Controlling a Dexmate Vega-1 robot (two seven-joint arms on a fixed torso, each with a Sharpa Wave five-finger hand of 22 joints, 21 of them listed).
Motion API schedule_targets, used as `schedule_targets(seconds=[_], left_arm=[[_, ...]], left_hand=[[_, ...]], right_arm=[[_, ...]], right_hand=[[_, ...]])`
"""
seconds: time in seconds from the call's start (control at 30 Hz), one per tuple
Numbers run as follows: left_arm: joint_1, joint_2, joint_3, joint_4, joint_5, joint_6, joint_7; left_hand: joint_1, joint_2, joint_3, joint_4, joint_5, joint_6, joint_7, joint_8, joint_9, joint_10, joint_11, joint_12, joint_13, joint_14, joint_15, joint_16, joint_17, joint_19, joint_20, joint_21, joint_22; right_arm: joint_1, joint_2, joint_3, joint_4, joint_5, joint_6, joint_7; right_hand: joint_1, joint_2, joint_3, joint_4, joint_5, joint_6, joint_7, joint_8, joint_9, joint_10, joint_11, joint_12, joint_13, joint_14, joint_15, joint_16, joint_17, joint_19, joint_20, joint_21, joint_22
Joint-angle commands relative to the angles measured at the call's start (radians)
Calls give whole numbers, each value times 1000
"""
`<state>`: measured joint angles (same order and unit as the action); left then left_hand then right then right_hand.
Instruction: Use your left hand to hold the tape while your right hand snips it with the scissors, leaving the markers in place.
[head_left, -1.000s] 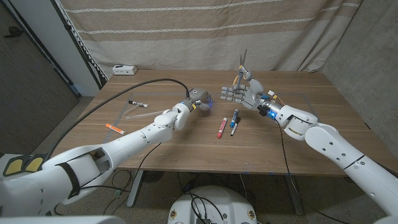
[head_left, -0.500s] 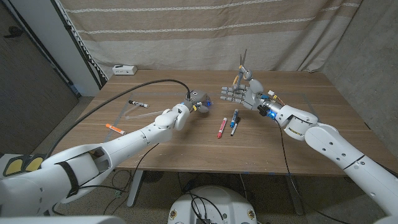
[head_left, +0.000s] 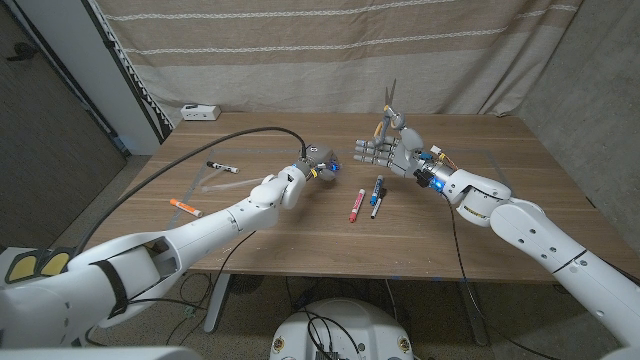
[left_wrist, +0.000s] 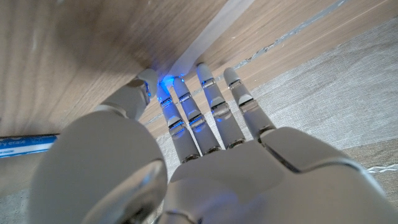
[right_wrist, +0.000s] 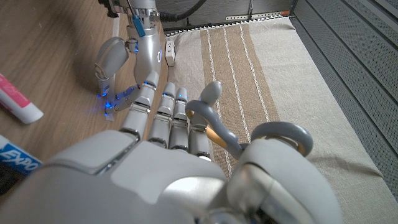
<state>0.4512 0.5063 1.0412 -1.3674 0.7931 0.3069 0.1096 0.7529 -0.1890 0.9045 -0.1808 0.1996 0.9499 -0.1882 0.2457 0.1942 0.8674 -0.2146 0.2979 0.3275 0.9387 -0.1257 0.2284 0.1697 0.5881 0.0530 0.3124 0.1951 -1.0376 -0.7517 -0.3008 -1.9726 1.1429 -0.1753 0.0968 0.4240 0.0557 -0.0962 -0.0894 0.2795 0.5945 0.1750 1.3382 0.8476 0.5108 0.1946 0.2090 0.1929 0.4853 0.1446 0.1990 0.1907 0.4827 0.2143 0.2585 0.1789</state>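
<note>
My left hand (head_left: 318, 166) rests on the table's middle. Its thumb and fingertips (left_wrist: 163, 93) meet on the end of a pale clear tape strip (left_wrist: 213, 32) that runs away over the wood. My right hand (head_left: 388, 153) is a short way to the right of it, gripping grey scissors (head_left: 390, 103) whose blades point up. The scissor loops (right_wrist: 273, 134) sit in that hand's fingers, with the left hand (right_wrist: 142, 53) just beyond them. A red marker (head_left: 355, 205) and a blue marker (head_left: 377, 195) lie below the two hands. The red marker (right_wrist: 18, 102) is well below the right hand.
A black marker (head_left: 222, 166) and an orange marker (head_left: 185, 207) lie at the table's left. A white box (head_left: 200, 112) sits at the back left corner. A black cable (head_left: 235, 134) arcs over the left arm. A striped cloth hangs behind the table.
My left hand has stayed nearly in place while its fingers closed further. The right hand, scissors and markers have stayed nearly still.
</note>
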Motion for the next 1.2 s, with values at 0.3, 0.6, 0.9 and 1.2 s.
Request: schedule_targets(seconds=[0.3, 0.6, 0.9, 1.2], left_arm=[[10, -4, 7, 0, 4, 17, 3], [22, -7, -2, -2, -11, 15, 25], [24, -13, -8, -4, -31, 14, 20], [58, -23, -57, 5, -104, -27, 123]], left_hand=[[121, 4, 69, -19, -8, 85, 20, 21, 1, 118, 2, 42, 26, 149, -111, 2, 25, 24, -79, 6, 2], [299, 18, -33, -9, -28, 173, 31, 14, 5, 244, 3, 152, 114, 329, -116, 45, 56, 35, -145, 13, 11], [355, 42, -111, 4, -33, 279, 53, 36, 7, 282, 11, 186, 136, 378, -117, 44, 63, 24, -203, 22, 22], [382, 71, -120, 13, -30, 273, 67, 29, 16, 270, 15, 189, 149, 419, -116, 47, 66, 22, -231, 36, 31]], right_arm=[[-2, -1, 3, -6, 5, -1, -8], [-3, -5, 5, -8, 4, -1, -9], [-11, -8, 10, -11, 7, 1, -9], [-11, -8, 10, -5, 10, 2, -2]], right_hand=[[2, 10, -1, -5, -2, 2, 8, 7, 1, -3, -3, 0, 5, -5, 6, -2, 3, 13, 3, -10, 6], [2, 11, -2, -5, -2, 1, 8, 8, 2, -4, -2, 0, 5, -13, 11, -5, 3, 16, 3, -15, 6], [3, 12, -3, -6, -2, 0, 8, 9, 2, -5, -2, 0, 5, -15, 11, -5, 3, 19, 3, -19, 6], [4, 13, -2, -7, -2, 1, 7, 8, -1, -5, -4, 0, 4, -15, 12, -4, 3, 21, 3, -23, 7]])
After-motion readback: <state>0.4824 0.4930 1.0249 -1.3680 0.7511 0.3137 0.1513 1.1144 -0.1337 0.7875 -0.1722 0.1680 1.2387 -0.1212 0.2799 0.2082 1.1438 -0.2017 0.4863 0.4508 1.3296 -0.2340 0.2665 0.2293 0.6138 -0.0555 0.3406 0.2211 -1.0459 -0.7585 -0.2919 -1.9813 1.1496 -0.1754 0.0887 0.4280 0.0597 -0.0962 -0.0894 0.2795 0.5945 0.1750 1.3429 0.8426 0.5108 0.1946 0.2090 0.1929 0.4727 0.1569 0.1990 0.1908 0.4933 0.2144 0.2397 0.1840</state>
